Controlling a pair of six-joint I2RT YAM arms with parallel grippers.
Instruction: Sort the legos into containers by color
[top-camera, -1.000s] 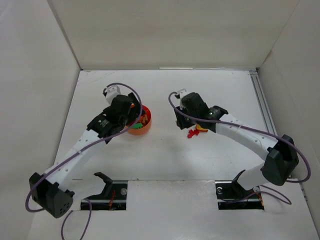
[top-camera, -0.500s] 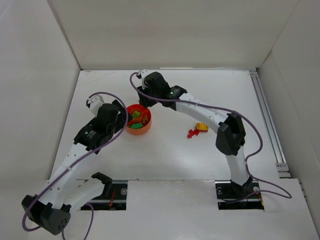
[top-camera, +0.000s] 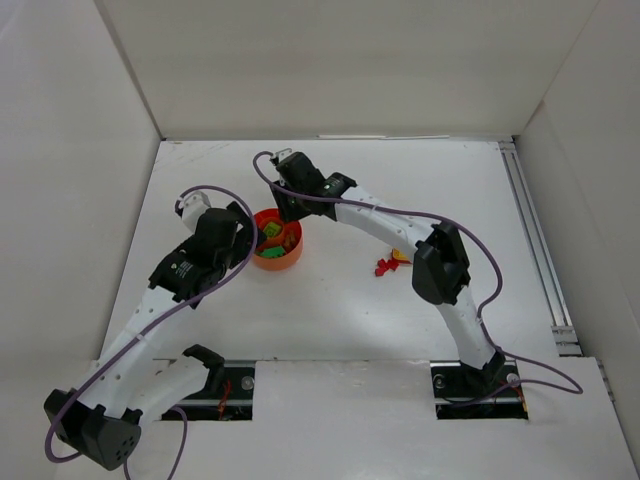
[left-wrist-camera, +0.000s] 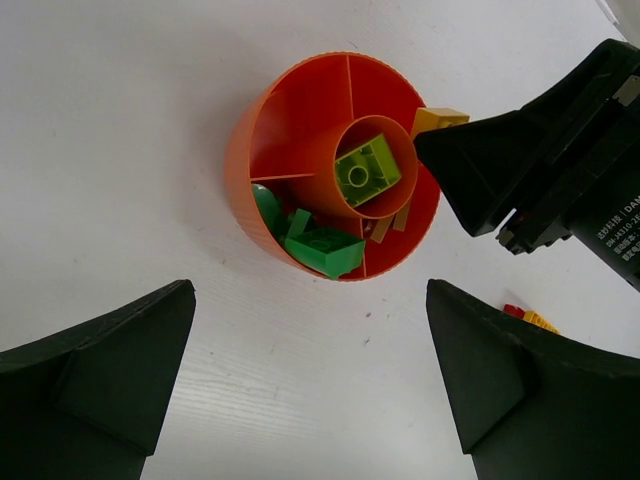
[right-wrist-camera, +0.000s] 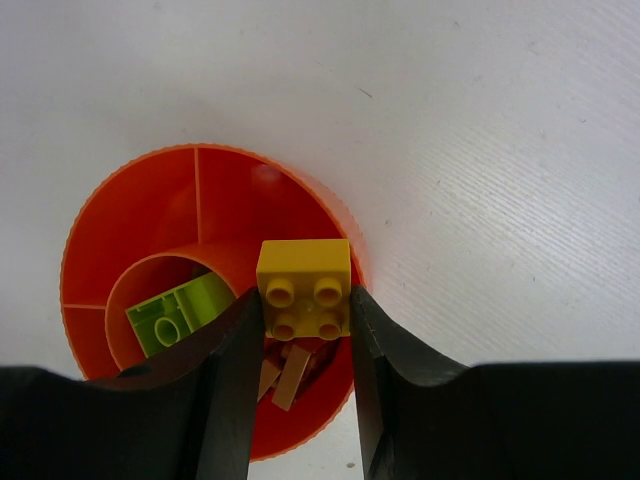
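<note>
The orange-red bowl (top-camera: 277, 243) stands left of centre; it shows in the left wrist view (left-wrist-camera: 262, 180) and the right wrist view (right-wrist-camera: 110, 225). Its middle cup holds a lime brick (left-wrist-camera: 367, 171). One outer compartment holds green bricks (left-wrist-camera: 322, 248), another holds tan pieces (right-wrist-camera: 292, 377). My right gripper (right-wrist-camera: 305, 300) is shut on a yellow brick (right-wrist-camera: 304, 283) and holds it above the bowl's rim, over the tan pieces. My left gripper (left-wrist-camera: 310, 390) is open and empty, just short of the bowl. A red brick (top-camera: 383, 267) and a yellow brick (top-camera: 400, 255) lie on the table to the right.
White walls enclose the table on three sides. A rail (top-camera: 530, 240) runs along the right edge. The right arm (top-camera: 380, 215) reaches across the middle of the table to the bowl.
The right arm swung left from the loose bricks to the bowl, carrying the yellow brick. The left gripper pulled back from over the bowl to its left side.
</note>
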